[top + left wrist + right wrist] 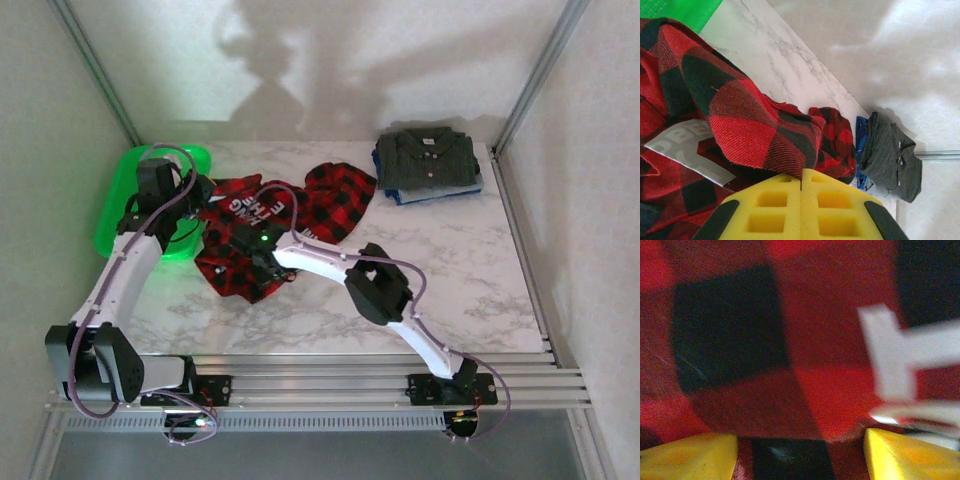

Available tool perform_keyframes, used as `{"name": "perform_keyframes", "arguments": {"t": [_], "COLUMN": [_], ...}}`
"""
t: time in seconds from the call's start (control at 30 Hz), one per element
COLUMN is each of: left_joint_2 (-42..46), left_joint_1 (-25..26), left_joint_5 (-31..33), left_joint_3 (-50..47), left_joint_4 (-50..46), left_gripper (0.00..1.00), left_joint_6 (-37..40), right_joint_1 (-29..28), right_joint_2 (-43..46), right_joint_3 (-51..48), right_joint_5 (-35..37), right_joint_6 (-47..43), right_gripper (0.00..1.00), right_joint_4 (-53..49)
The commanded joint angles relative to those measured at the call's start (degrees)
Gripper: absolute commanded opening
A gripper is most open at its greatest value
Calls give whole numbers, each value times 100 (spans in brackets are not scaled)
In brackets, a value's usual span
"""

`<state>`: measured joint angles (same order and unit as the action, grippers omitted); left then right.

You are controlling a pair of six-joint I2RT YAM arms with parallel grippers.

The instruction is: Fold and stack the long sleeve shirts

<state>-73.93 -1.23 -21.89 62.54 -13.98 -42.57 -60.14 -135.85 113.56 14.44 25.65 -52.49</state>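
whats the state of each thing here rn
plaid shirt, unfolded, crumpled on table
grey shirt, folded, atop blue garment
blue garment, folded, under grey shirt
green basket, upright, at table edge
left gripper, shut on plaid shirt
right gripper, open, over plaid shirt

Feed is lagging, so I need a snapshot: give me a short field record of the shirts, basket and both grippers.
plaid shirt: crumpled, unfolded, on table left of centre, white lettering showing
grey shirt: folded, lying on blue garment, back right
basket: left edge, beside plaid shirt
left gripper: shut on a raised fold of plaid shirt
right gripper: open, close over plaid shirt
status: plaid shirt not yet folded or stacked
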Motion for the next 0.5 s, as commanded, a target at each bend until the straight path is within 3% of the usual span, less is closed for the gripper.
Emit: {"name": "perform_keyframes", "arguments": {"t": [0.0,0.23,0.47], "left_joint_2": [278,389,330], "left_joint_1": [16,575,642], "left_joint_5": [-333,-465,-427], "left_joint_3": [-173,-662,-629], "left_joint_4": [101,617,617], "left_gripper": [0,0,0], "left_joint_6": [42,-179,-193], "right_joint_1": [543,607,98], "right_joint_2": [608,2214,3395], "right_joint_3": [-1694,-3597,-3195], "right_joint_5": [356,68,-465], "right_joint_6": [447,210,-802], "right_gripper": [66,70,75], "right_joint_4": [-297,561,650]}}
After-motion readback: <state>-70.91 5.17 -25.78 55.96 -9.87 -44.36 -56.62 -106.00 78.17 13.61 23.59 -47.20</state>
